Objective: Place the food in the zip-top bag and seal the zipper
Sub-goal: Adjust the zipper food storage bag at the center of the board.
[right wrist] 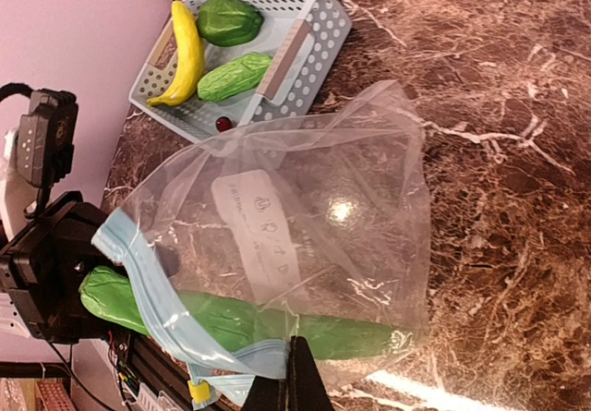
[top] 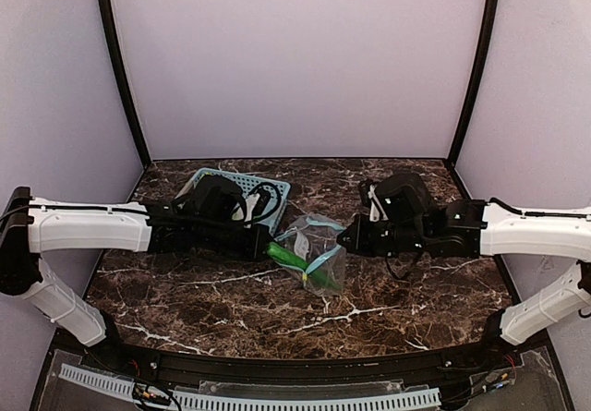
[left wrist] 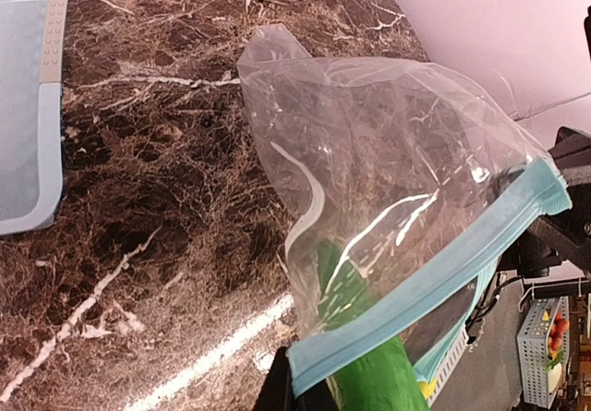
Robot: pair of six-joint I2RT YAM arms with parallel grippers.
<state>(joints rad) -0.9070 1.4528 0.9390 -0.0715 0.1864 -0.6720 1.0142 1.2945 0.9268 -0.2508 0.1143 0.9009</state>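
Note:
The clear zip-top bag hangs between both grippers over the middle of the table. Its light-blue zipper stands open. One green cucumber piece lies partly inside, and its blunt end sticks out of the mouth. My left gripper is shut on one end of the zipper edge. At the other end my right gripper is shut on the bag's edge. The banana, the dark green pepper and a second green piece lie in the basket.
The light-blue slotted basket stands at the back left of the marble table, behind the left arm. A small red item also lies in it. Pale walls close in the back and sides.

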